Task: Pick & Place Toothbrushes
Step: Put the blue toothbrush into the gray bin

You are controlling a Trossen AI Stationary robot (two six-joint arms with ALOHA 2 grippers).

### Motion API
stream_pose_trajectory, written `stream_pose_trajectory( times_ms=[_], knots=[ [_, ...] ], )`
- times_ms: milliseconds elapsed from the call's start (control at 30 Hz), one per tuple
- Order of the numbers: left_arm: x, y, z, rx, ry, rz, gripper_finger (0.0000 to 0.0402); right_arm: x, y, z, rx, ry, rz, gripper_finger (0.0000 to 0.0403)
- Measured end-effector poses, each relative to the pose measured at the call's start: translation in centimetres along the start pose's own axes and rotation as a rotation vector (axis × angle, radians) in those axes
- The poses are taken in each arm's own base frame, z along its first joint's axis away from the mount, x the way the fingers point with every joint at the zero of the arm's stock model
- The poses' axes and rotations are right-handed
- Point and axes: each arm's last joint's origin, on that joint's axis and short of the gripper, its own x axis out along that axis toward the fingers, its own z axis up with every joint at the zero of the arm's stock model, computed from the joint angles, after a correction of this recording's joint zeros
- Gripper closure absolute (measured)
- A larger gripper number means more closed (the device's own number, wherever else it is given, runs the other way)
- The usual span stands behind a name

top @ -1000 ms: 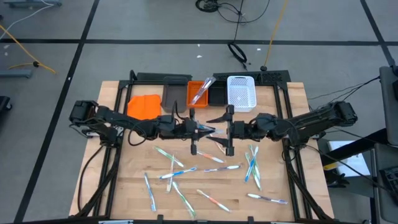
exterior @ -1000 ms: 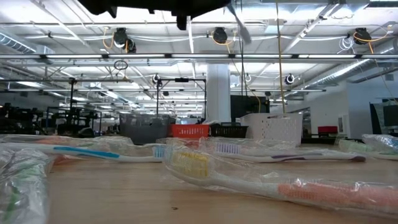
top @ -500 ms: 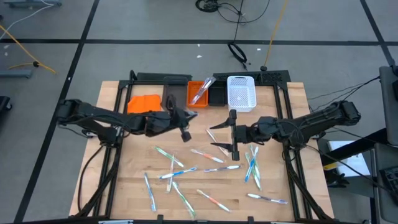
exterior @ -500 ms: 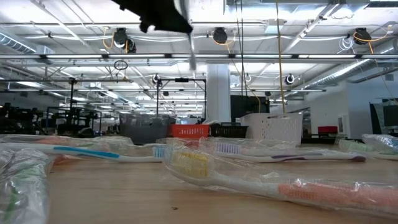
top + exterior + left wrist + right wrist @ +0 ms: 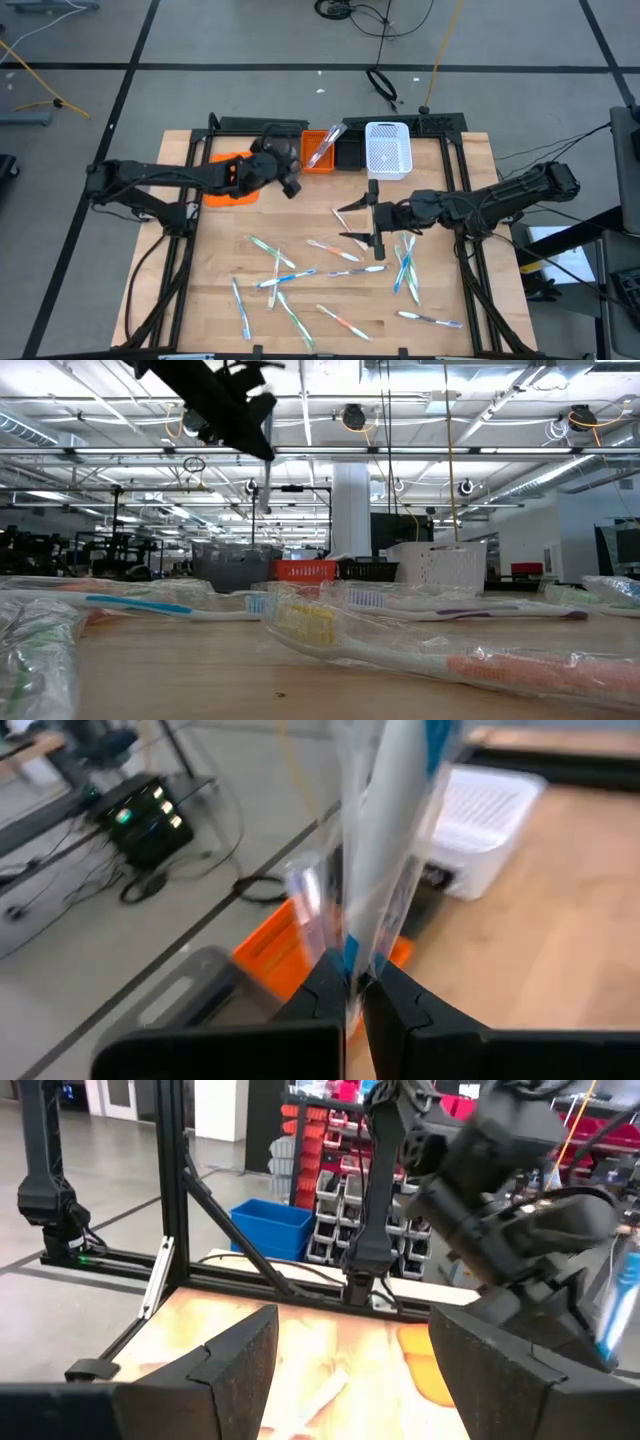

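Several wrapped toothbrushes (image 5: 330,250) lie flat and scattered on the wooden table; close up they are the toothbrushes (image 5: 400,650) in the low view. One more toothbrush (image 5: 322,147) leans in the orange bin (image 5: 312,160). My left gripper (image 5: 290,183) is raised near the grey bin (image 5: 280,150) and is shut on a white and blue toothbrush (image 5: 390,830) in clear wrap. My right gripper (image 5: 374,216) hangs part open over the table's middle and holds nothing; in its wrist view, my right gripper (image 5: 350,1380) faces the left arm. My left gripper pinches the wrapped toothbrush at one end (image 5: 350,960) between its two fingertips (image 5: 325,985). The toothbrush runs at an angle to the fingers and is lifted clear of the table. In the low view it hangs as a thin toothbrush (image 5: 264,470) below the arm.
A row of bins stands at the table's far edge: grey, orange, black bin (image 5: 348,152), white mesh bin (image 5: 388,148). An orange piece (image 5: 230,172) lies left of them under the left arm. A black frame (image 5: 200,160) borders the table.
My left gripper has moved from the table's middle, close to the right gripper, toward the far edge and the left. It has carried the wrapped toothbrush up to the grey and orange bins. My right gripper has stayed open and nearly still.
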Motion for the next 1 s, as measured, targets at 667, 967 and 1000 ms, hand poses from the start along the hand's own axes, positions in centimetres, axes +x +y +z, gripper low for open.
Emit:
stream_pose_trajectory(
  times_ms=[667,967,1000],
  knots=[
    [3.9,9.7,-1.9,-0.24,0.225,0.048,0.0397,0.0,0.0,-0.4,0.017,0.038,0.004,0.0149],
    [5.1,12.2,-3.1,-0.341,0.305,0.001,0.0398,0.0,0.0,-0.4,0.016,0.039,0.004,0.0149],
    [5.4,12.3,-3.4,-0.347,0.317,0.002,0.0398,0.0,0.0,-0.4,0.016,0.039,0.004,0.0149]
  ],
)
